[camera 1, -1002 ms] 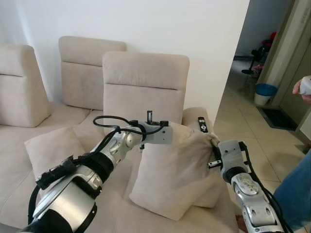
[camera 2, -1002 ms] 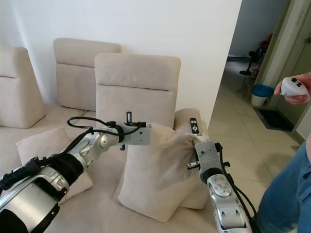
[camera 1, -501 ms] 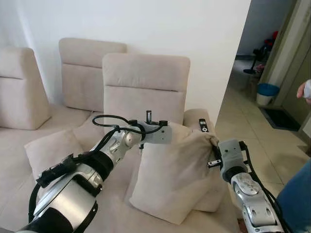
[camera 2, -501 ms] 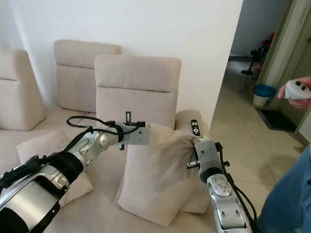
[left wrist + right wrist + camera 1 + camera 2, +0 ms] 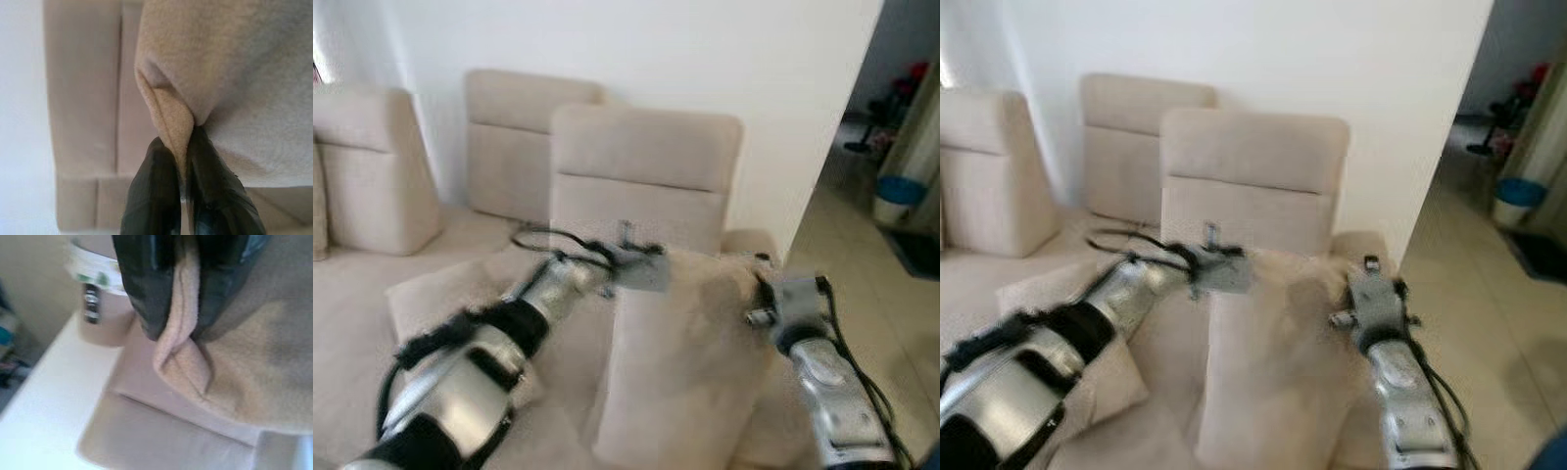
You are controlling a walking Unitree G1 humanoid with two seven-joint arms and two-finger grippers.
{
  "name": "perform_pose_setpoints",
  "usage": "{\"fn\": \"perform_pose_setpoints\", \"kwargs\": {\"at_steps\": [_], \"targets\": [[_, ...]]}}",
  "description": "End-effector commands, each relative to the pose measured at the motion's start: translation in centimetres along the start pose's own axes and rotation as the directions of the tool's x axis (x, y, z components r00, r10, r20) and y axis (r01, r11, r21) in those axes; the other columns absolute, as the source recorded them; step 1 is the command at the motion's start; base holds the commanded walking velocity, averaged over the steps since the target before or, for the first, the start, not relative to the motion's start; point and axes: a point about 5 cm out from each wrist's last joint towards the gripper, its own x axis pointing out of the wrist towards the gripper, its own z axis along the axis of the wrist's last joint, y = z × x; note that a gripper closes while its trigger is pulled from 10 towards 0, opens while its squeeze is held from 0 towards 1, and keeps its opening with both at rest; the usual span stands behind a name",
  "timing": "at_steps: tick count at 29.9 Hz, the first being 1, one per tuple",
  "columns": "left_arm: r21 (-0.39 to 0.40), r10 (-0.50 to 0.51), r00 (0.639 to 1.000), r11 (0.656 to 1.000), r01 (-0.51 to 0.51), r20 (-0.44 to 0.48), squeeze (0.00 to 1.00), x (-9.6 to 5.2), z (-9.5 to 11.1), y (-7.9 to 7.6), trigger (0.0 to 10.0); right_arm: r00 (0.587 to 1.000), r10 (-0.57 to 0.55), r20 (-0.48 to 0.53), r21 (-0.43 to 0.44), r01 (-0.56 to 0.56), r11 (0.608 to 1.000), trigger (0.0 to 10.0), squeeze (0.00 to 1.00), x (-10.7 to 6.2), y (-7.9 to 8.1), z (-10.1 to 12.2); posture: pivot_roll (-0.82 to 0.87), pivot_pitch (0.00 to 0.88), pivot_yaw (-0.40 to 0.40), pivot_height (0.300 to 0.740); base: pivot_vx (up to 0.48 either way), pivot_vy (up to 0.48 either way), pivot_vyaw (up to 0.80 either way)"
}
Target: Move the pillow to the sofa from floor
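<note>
We see the beige pillow (image 5: 690,362) held upright over the seat of the sofa (image 5: 646,166), in front of its right backrest. Our left end effector (image 5: 182,161) is clamped on the pillow's upper left corner, and our right end effector (image 5: 188,289) pinches the upper right corner. A remote control (image 5: 92,303) lies on the sofa arm beyond; its markings are too blurred to read. Another pillow (image 5: 440,294) rests at the left.
</note>
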Motion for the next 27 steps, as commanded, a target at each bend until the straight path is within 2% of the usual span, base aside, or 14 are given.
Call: {"fn": "perform_pose_setpoints", "kwargs": {"at_steps": [1, 14, 18, 20, 22, 24, 25, 26, 27], "targets": [[0.027, 0.056, 0.997, 0.998, -0.057, 0.059, 0.0, 0.2, 1.8, 1.4, 10.0, 0.999, -0.027, -0.036, 0.0, 0.027, 1.0, 10.0, 0.0, -0.3, -0.9, -0.9, -0.08, 0.0, 0.021, 0.74, 0.0, 0.0, 0.0], [0.029, 0.054, 0.997, 0.998, -0.056, 0.062, 0.0, 0.4, 2.0, 1.4, 10.0, 0.996, -0.062, -0.059, -0.005, 0.062, 0.998, 10.0, 0.0, -0.2, -1.4, -1.2, -0.08, 0.0, 0.024, 0.74, 0.0, 0.0, 0.0], [0.012, 0.089, 0.993, 0.996, -0.09, 0.075, 0.0, 0.5, 2.6, 1.8, 10.0, 0.982, -0.15, -0.111, -0.006, 0.15, 0.989, 10.0, 0.0, -0.1, -2.5, -2.0, -0.08, 0.0, 0.028, 0.74, 0.0, 0.0, 0.0], [-0.004, 0.127, 0.989, 0.992, -0.127, 0.081, 0.0, 0.7, 3.0, 2.2, 10.0, 0.953, -0.259, -0.158, 0.001, 0.262, 0.965, 10.0, 0.0, 0.0, -3.9, -2.5, -0.08, 0.0, 0.03, 0.74, 0.0, 0.0, 0.0], [-0.004, 0.127, 0.989, 0.992, -0.127, 0.081, 0.0, 0.7, 3.0, 2.2, 10.0, 0.953, -0.259, -0.158, 0.001, 0.262, 0.965, 10.0, 0.0, 0.0, -3.9, -2.5, -0.08, 0.0, 0.03, 0.74, 0.0, 0.0, 0.0], [-0.045, 0.183, 0.979, 0.983, -0.179, 0.087, 0.0, 1.0, 3.8, 2.6, 10.0, 0.907, -0.378, -0.186, 0.032, 0.39, 0.92, 10.0, 0.0, -0.2, -5.7, -2.7, -0.09, 0.0, 0.034, 0.74, 0.0, 0.0, 0.0], [-0.045, 0.183, 0.979, 0.983, -0.179, 0.087, 0.0, 1.0, 3.8, 2.6, 10.0, 0.907, -0.378, -0.186, 0.032, 0.39, 0.92, 10.0, 0.0, -0.2, -5.7, -2.7, -0.09, 0.0, 0.034, 0.74, 0.0, 0.0, 0.0], [-0.065, 0.203, 0.975, 0.978, -0.198, 0.092, 0.0, 1.1, 4.1, 2.6, 10.0, 0.881, -0.43, -0.197, 0.043, 0.446, 0.894, 10.0, 0.0, -0.3, -6.4, -2.8, -0.09, 0.0, 0.035, 0.74, 0.0, 0.0, 0.0], [-0.065, 0.203, 0.975, 0.978, -0.198, 0.092, 0.0, 1.1, 4.1, 2.6, 10.0, 0.881, -0.43, -0.197, 0.043, 0.446, 0.894, 10.0, 0.0, -0.3, -6.4, -2.8, -0.09, 0.0, 0.035, 0.74, 0.0, 0.0, 0.0]]}}
